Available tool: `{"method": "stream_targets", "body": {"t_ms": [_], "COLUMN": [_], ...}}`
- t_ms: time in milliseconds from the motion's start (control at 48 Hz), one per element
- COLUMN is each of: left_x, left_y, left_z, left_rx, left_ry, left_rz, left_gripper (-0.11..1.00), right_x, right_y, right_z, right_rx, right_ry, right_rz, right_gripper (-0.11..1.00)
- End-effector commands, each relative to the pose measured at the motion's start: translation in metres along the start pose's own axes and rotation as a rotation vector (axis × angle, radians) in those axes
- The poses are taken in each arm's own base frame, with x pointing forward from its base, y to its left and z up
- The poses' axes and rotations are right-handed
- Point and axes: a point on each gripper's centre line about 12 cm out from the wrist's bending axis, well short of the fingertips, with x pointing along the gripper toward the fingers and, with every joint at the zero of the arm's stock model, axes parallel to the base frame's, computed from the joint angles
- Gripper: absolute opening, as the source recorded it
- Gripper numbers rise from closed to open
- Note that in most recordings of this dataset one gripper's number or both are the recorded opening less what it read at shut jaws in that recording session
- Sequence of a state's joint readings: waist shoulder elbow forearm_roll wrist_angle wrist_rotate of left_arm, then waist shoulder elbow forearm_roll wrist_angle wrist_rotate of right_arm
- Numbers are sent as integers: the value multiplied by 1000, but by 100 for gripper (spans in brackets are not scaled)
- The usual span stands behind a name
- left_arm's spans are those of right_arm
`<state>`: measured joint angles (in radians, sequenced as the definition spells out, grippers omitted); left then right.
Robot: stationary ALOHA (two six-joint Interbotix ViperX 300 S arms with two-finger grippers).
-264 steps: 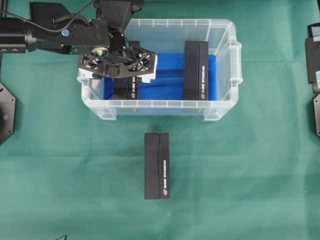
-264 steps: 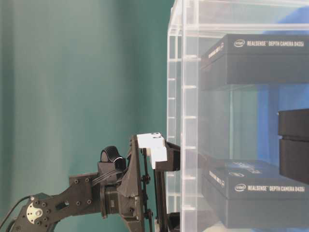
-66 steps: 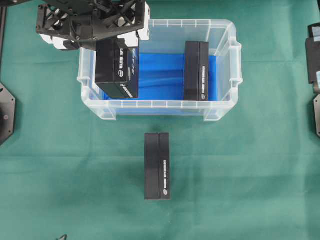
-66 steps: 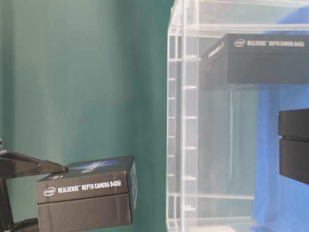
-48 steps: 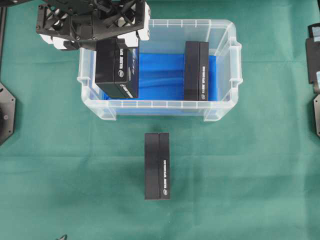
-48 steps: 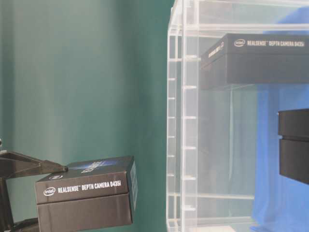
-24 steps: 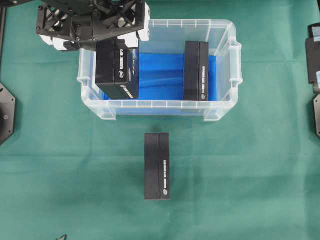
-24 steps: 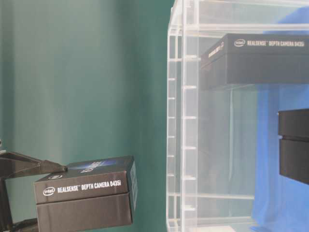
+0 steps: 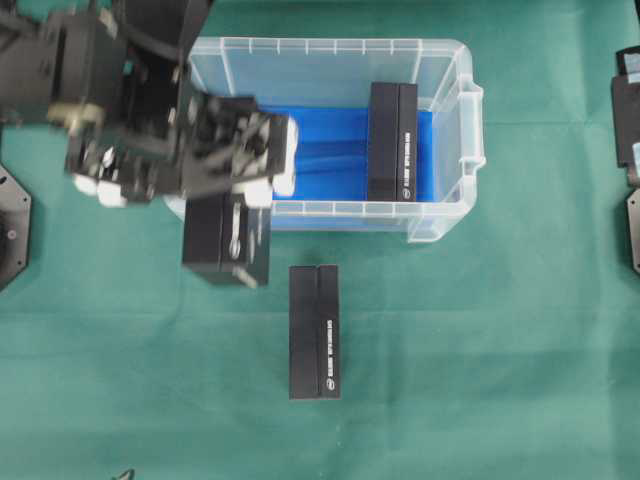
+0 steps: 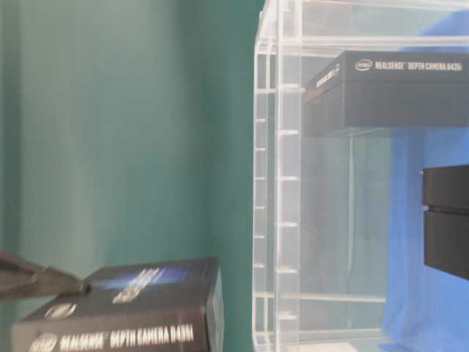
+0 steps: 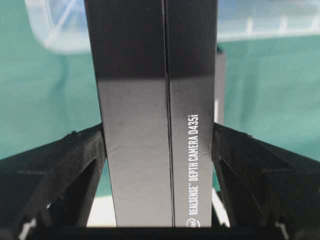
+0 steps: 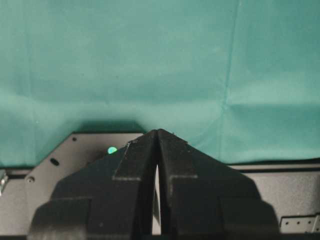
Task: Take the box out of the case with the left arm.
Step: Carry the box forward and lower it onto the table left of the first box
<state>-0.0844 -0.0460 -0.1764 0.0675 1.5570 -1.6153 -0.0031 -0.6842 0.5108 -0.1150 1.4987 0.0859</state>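
My left gripper (image 9: 222, 195) is shut on a black box (image 9: 227, 242) marked as a depth camera box. It holds the box in the air just in front of the clear case (image 9: 330, 46), over the green cloth; the overhead image of the arm is motion-blurred. In the left wrist view the box (image 11: 160, 100) stands between both black fingers (image 11: 75, 155), which press its two sides, and the case rim (image 11: 260, 25) lies beyond it. The table-level view shows the box (image 10: 139, 315) low at the left, outside the case wall (image 10: 278, 183). My right gripper (image 12: 158, 131) is shut and holds nothing.
A second black box (image 9: 392, 140) stands on edge on the blue lining in the right part of the case. A third black box (image 9: 315, 330) lies on the cloth in front of the case, just right of the held one. Parts of the right arm (image 9: 628, 110) sit at the right edge.
The left gripper has swung the box from above the case's left end forward over the front rim, so it now hangs outside the case. The right arm is unchanged.
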Motion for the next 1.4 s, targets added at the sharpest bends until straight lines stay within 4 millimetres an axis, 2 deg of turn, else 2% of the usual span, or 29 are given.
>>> {"method": "stream_targets", "body": {"t_ms": [0, 229, 438, 855, 1188, 1376], "left_x": [-19, -20, -21, -17, 15, 45], "left_y": [7, 13, 21, 25, 31, 36], "left_z": [-21, -74, -106, -106, -98, -95], "left_rx": [10, -10, -30, -32, -38, -28], "left_ry": [10, 40, 56, 44, -45, -85], "left_rz": [-52, -46, -20, 10, 73, 77], "left_gripper": [63, 63, 63, 63, 63, 63], "right_x": [-4, -2, -2, -2, -2, -1], "right_y": [0, -1, 0, 0, 0, 0], "right_z": [2, 3, 3, 3, 2, 2], "right_rx": [0, 1, 1, 5, 4, 3], "right_ry": [-17, -12, -12, -12, -11, -8], "right_rz": [0, -1, 1, 1, 1, 1], "right_gripper": [2, 2, 2, 2, 2, 2]}}
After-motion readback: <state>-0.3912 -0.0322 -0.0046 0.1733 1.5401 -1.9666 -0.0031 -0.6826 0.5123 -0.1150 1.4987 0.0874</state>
